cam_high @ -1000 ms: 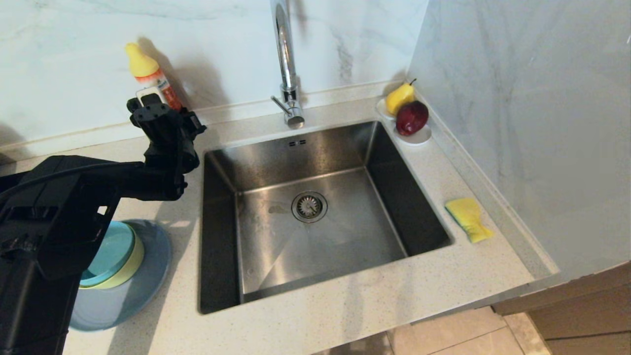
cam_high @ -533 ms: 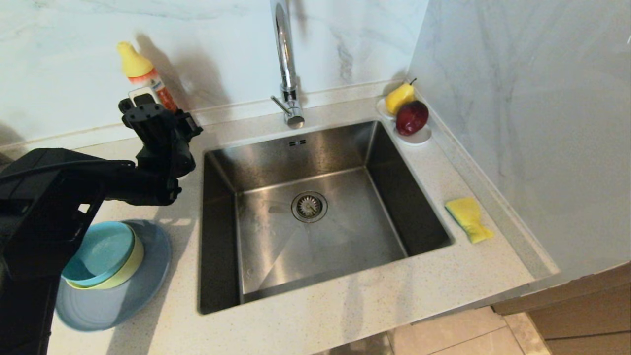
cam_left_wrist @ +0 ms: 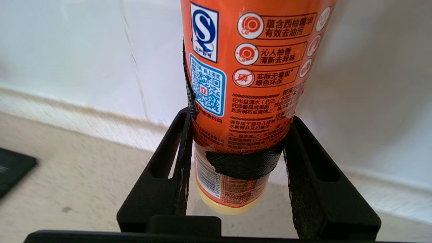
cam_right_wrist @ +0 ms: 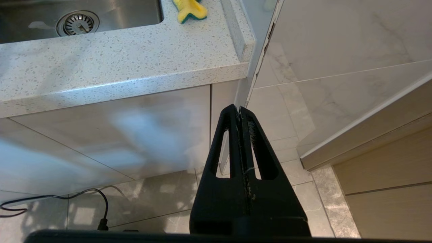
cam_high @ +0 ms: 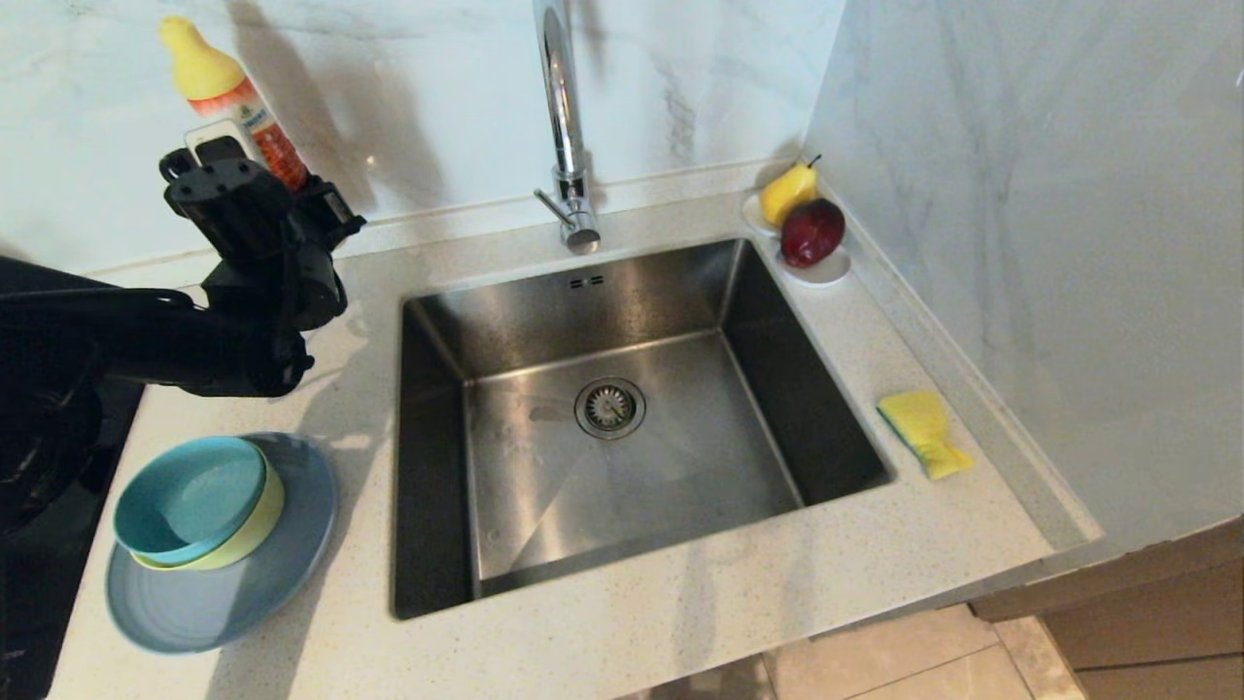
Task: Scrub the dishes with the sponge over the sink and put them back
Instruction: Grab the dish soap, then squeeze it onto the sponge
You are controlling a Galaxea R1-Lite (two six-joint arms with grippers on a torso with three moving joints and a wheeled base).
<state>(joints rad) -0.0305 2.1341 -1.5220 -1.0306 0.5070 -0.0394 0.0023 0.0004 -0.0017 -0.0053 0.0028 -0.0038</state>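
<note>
My left gripper is shut on an orange dish soap bottle with a yellow cap, held tilted above the counter's back left corner. In the left wrist view the two fingers clamp the bottle near its base. The dishes sit stacked at the front left: a teal bowl inside a yellow-green bowl on a grey-blue plate. The sponge lies yellow face up, right of the sink. My right gripper hangs shut and empty above the level of the counter edge.
A tall chrome tap stands behind the sink, whose drain is in the middle. A white dish holding a pear and a red fruit sits in the back right corner. A marble wall borders the counter's right side.
My left arm has carried the bottle up and to the left, away from the sink. The stacked dishes, partly covered by the arm before, now show fully.
</note>
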